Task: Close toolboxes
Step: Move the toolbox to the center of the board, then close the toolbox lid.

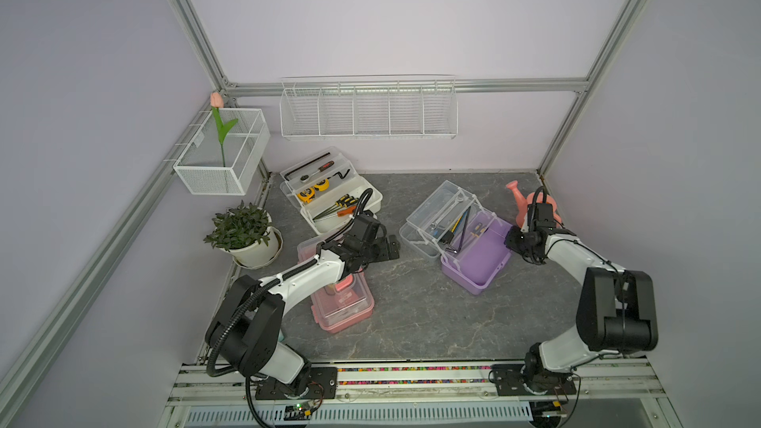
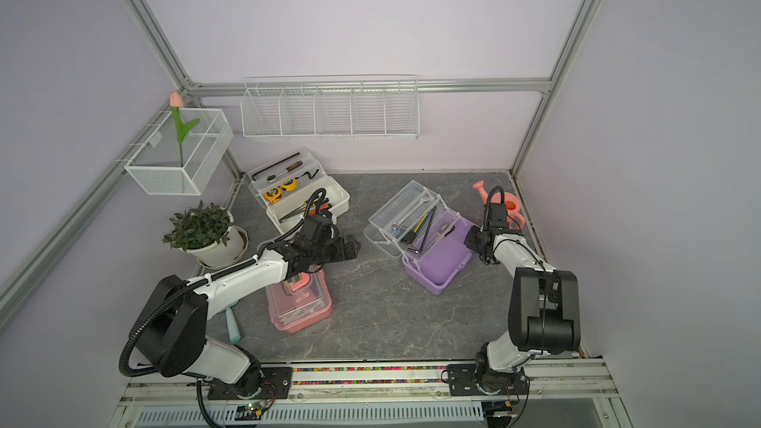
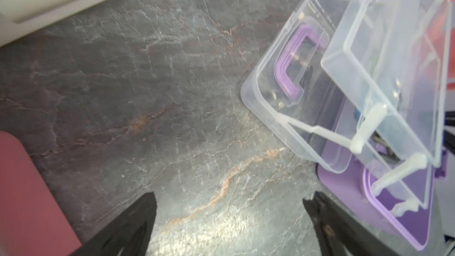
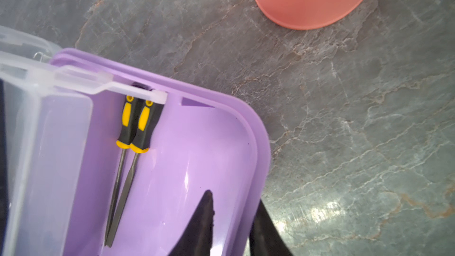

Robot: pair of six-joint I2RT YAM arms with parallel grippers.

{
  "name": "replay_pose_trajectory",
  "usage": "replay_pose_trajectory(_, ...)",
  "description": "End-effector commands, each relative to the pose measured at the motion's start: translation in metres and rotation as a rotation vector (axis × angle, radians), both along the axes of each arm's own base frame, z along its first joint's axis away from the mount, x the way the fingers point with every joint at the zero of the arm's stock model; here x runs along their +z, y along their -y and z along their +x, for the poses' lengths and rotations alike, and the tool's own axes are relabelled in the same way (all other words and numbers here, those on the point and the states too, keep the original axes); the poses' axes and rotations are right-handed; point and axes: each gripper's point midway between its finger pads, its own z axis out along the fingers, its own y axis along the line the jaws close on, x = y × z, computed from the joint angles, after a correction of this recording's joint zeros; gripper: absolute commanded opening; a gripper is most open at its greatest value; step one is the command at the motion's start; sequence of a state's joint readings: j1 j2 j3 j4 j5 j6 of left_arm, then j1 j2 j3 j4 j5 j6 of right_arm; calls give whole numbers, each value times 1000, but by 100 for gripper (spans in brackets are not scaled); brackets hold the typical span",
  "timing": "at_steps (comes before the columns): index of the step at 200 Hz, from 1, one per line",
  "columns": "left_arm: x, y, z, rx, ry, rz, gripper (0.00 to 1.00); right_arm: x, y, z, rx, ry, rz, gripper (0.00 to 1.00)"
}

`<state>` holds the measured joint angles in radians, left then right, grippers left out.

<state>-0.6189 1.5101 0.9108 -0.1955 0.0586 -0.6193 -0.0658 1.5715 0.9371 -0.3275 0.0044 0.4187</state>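
Top views both place the pink toolbox point(image 1: 346, 306) nearest the robot's base on the grey table point(image 1: 412, 314), left of centre, its clear lid down; the left arm crosses above its far half. Just beyond it the left gripper point(image 3: 229, 200) hangs over bare table, jaws spread wide with nothing between them.

Right of centre and a little farther back stands the purple toolbox point(image 1: 479, 261) — open, its clear lid point(image 1: 416, 240) tipped back onto the table and its tray point(image 1: 449, 212) raised on white arms. In the right wrist view, two yellow-and-black screwdrivers point(image 4: 133, 124) lie inside against the tray. The right gripper point(image 4: 235, 198) is at the box's right-hand side, one jaw inside and one outside the purple wall, drawn close; I cannot tell whether they actually pinch it.

Farther back on the left sits the white toolbox point(image 1: 350, 199), also open, with tools in its tray and base. A salmon watering can point(image 1: 531, 199) stands near the far right corner, behind the right wrist. A potted plant point(image 1: 243, 228) sits at the left edge — above it a mesh basket point(image 1: 222, 154) with a tulip point(image 1: 217, 100), and a long wire basket point(image 1: 368, 111) hangs on the back wall.
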Motion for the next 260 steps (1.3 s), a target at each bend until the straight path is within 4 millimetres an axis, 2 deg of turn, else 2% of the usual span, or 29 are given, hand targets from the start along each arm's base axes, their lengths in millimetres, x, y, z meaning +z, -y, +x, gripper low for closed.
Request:
replay_pose_trajectory(1,20,4,22,80,17,-120,99,1,-17,7,99,-3,1,21)
replay_pose_trajectory(42,16,-10,46,194,-6,-235,100,-1,-38,13,230,-28,-42,18)
replay_pose_trajectory(73,8,-6,52,197,-26,-244,98,-6,-51,17,295,-40,-38,18)
replay_pose_trajectory(100,-3,-1,53,184,-46,-244,88,-4,-53,20,299,-34,-41,20)
replay_pose_trajectory(140,-20,5,45,99,-71,-210,70,14,-51,26,290,10,-59,25)
replay_pose_trajectory(180,-31,20,33,-19,-109,-235,56,26,-50,27,283,34,-60,41)
replay_pose_trajectory(202,-35,18,27,-48,-110,-203,55,37,-48,25,271,53,-68,50)
replay_pose_trajectory(215,-38,15,25,-63,-110,-175,48,43,-46,24,265,65,-76,54)
replay_pose_trajectory(236,-43,12,21,-83,-113,-134,40,51,-44,20,247,78,-77,56)
replay_pose_trajectory(260,-51,7,16,-98,-117,-82,30,51,-39,12,211,67,-78,57)
